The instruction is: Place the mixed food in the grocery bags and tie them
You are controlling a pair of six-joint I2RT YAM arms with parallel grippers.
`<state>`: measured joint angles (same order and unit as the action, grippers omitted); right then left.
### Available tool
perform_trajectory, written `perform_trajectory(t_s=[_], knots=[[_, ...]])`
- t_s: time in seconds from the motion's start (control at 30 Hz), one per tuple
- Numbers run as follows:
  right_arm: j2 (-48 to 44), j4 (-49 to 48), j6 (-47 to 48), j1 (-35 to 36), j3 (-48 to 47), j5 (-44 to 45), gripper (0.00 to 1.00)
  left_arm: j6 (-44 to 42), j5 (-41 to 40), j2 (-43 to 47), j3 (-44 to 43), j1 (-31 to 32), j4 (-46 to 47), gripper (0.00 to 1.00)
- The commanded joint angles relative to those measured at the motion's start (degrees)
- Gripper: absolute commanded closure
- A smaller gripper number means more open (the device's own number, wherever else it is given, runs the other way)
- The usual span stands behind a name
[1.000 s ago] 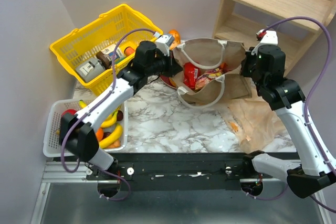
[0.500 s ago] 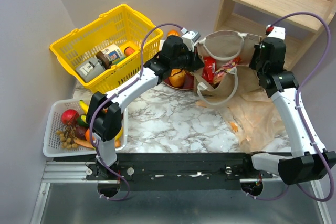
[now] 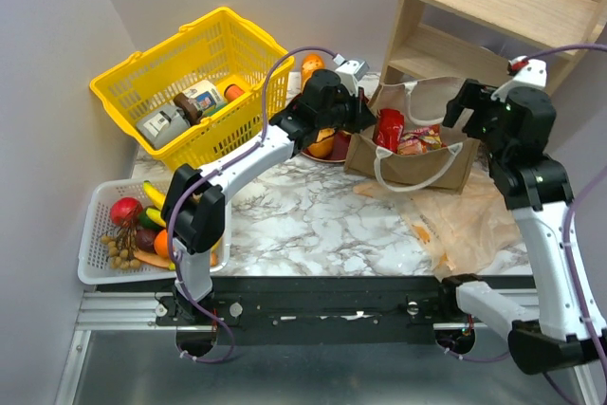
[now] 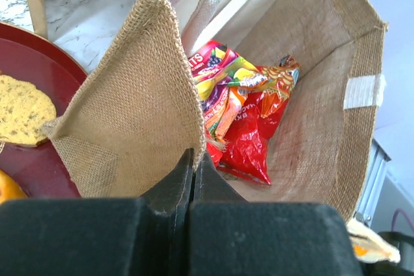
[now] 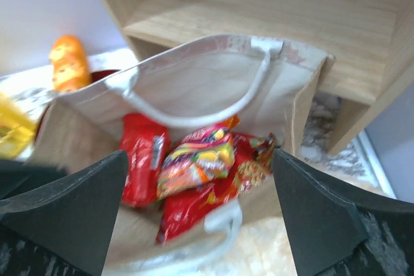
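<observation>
Marble tabletop (image 3: 313, 215), wooden shelf (image 3: 493, 7) at far right. Within last second brown bag (image 3: 410, 164) was dragged from centre to right and stood upright, mouth opened upward; crisp packets (image 3: 391, 130) kept inside. Judged: bag is readied for more food, since fruit (image 3: 125, 211) is left unpacked in white tray (image 3: 95, 263) at near left. Bag's left wall edge is pinched by left gripper (image 4: 193, 163). Spread right gripper (image 5: 198, 152) is held empty just above bag's right rim, packets seen below. Thin plastic bag (image 3: 474, 220) is laid flat nearer, unfilled.

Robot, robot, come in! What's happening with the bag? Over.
Left gripper shut on brown bag wall. Right gripper open above it. Crisp packets inside. Nothing blocking.
</observation>
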<state>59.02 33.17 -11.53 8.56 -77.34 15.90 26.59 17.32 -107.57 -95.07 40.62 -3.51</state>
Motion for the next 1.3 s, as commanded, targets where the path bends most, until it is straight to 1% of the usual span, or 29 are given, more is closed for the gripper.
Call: perform_trajectory(t_s=[0.0,0.03,0.07,0.1,0.13,0.17,0.2,0.23,0.3,0.33,0.43,0.5,0.53,0.6,0.63,0.7,0.73,0.77,0.8,0.83,0.97,1.03,1.1,1.17,1.27], knots=[[-3.56,11.12,-2.62,0.14,0.51,-9.29,0.00,3.29,-1.24,-0.53,-3.99,-0.37,7.38,1.00],[-4.09,12.78,-3.93,0.14,1.66,-14.09,0.00,3.47,-1.15,-0.80,-4.07,-0.37,7.38,1.00],[-5.40,13.32,-5.16,0.14,2.97,-15.88,0.00,3.56,-1.15,-0.89,-4.07,-0.45,7.29,1.00],[-6.19,13.41,-6.56,0.06,6.90,-19.64,0.01,3.64,-1.06,-0.98,-4.16,-0.46,7.29,1.00],[-7.42,11.85,-9.71,0.14,9.46,-26.12,0.02,3.65,-0.80,-1.24,-4.51,-0.46,7.03,1.00],[-9.78,10.61,-11.74,0.14,12.01,-28.71,0.07,3.65,-0.80,-1.24,-4.60,-0.63,6.85,1.00],[-11.37,9.30,-14.02,0.06,15.08,-30.65,0.08,3.65,-0.80,-1.33,-4.86,-0.72,6.59,1.00],[-12.69,5.72,-18.22,0.23,20.60,-34.41,0.08,3.65,-0.80,-1.33,-4.95,-0.81,6.41,1.00],[-15.76,2.97,-21.76,0.32,25.64,-35.85,0.12,3.38,-1.15,-1.24,-5.04,-0.98,6.23,1.00],[-16.22,2.52,-23.52,0.49,28.53,-34.81,0.12,3.12,-1.41,-1.15,-5.21,-1.07,5.71,1.00],[-15.53,4.62,-23.72,0.50,29.97,-30.51,0.12,2.42,-1.85,-1.33,-5.83,-1.16,4.39,1.00],[-14.38,4.63,-23.28,0.58,30.75,-28.13,0.10,2.33,-1.68,-1.24,-6.10,-1.33,4.04,1.00],[-12.38,4.10,-23.19,0.58,31.11,-26.12,0.09,2.15,-1.50,-1.24,-6.44,-1.42,3.60,0.89],[-9.56,3.84,-23.01,0.50,31.72,-24.52,0.06,1.98,-1.15,-1.06,-6.89,-1.42,2.38,0.71],[-7.28,3.22,-23.88,0.50,32.07,-22.25,0.06,1.54,-1.15,-0.54,-6.97,-1.42,1.67,0.54],[-4.46,3.39,-26.69,0.58,32.69,-17.33,0.05,0.75,-1.67,0.25,-6.97,-1.42,0.79,0.34],[-3.05,4.79,-29.23,0.58,32.34,-14.26,0.05,0.05,-2.03,1.21,-6.97,-1.68,-0.26,0.21],[-0.25,4.54,-28.64,0.58,32.34,-12.40,0.04,-0.13,-2.29,1.83,-6.97,-1.86,-0.88,0.15],[0.56,4.19,-28.11,0.67,32.34,-12.21,0.04,-0.22,-2.21,2.45,-6.80,-2.30,-1.32,0.09],[1.35,3.14,-27.67,0.58,33.04,-11.77,0.04,-0.13,-1.68,3.93,-5.67,-2.74,-1.33,0.01],[1.80,0.85,-27.93,0.67,35.50,-12.30,0.03,0.22,-1.06,7.37,-1.62,-5.98,-0.44,0.01],[1.88,-1.16,-28.02,0.67,36.64,-11.95,0.02,-0.39,-1.41,7.81,-1.61,-6.43,-2.37,0.01],[3.28,-1.88,-27.76,0.76,37.88,-9.23,0.00,-0.57,-0.98,7.64,-1.79,-6.43,-3.43,0.01],[6.97,-1.36,-27.15,0.67,37.36,-7.12,0.00,-0.31,1.56,7.73,-1.09,-6.43,-3.70,0.01],[8.92,-0.21,-26.35,0.76,36.03,-8.59,0.00,0.04,4.21,7.46,0.58,-6.17,-2.91,0.01]])
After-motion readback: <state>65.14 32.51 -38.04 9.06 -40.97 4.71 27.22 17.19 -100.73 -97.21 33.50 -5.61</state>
